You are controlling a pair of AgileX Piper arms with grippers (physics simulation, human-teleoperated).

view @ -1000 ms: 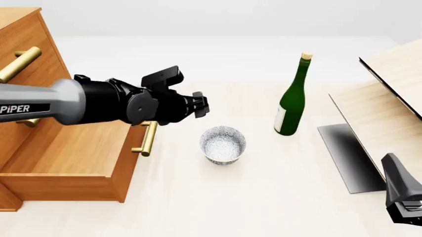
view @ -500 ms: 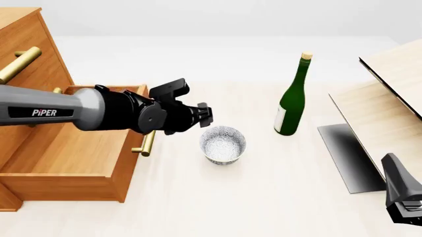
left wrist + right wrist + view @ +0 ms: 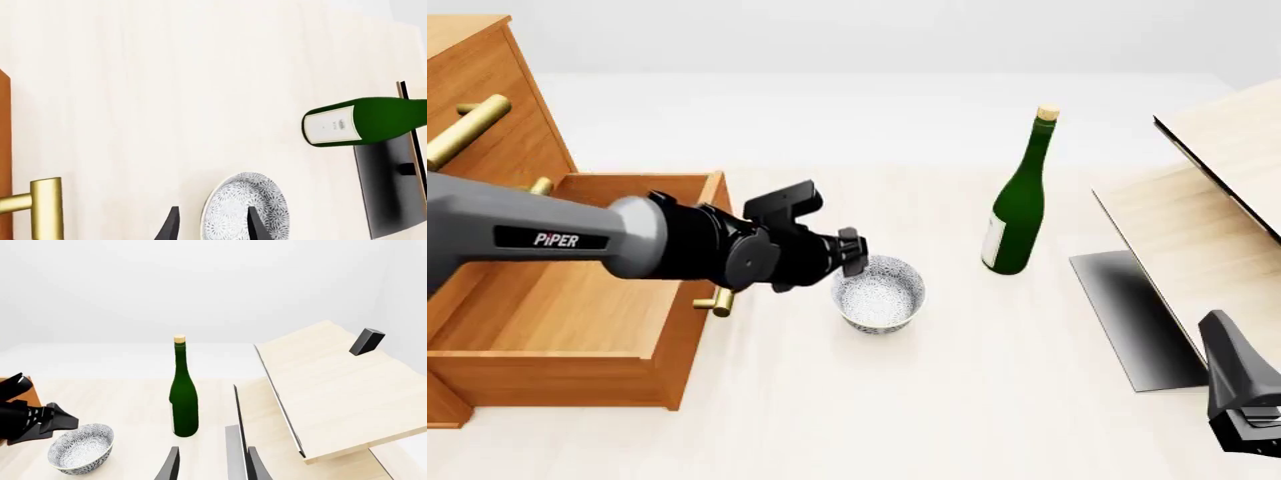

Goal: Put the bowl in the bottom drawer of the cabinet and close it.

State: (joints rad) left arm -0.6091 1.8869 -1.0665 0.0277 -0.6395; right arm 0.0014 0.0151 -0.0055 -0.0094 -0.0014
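Observation:
The speckled white bowl (image 3: 878, 292) stands upright on the table just right of the cabinet (image 3: 487, 120). The bottom drawer (image 3: 574, 300) is pulled out, and its brass handle (image 3: 723, 292) faces the bowl. My left gripper (image 3: 849, 254) hovers at the bowl's near-left rim. It is open in the left wrist view (image 3: 213, 226), one finger over the bowl (image 3: 247, 207) and one outside its rim. My right gripper (image 3: 1241, 400) rests low at the right edge. It is open (image 3: 212, 465) and holds nothing.
A tall green bottle (image 3: 1018, 200) stands right of the bowl. Pale wooden boards (image 3: 1214, 200) lean on a dark base (image 3: 1134, 315) at the right. Two upper drawer handles (image 3: 467, 130) stick out of the cabinet.
My left arm has dropped, bringing its gripper down to the bowl's rim. The bowl and the right arm have not moved.

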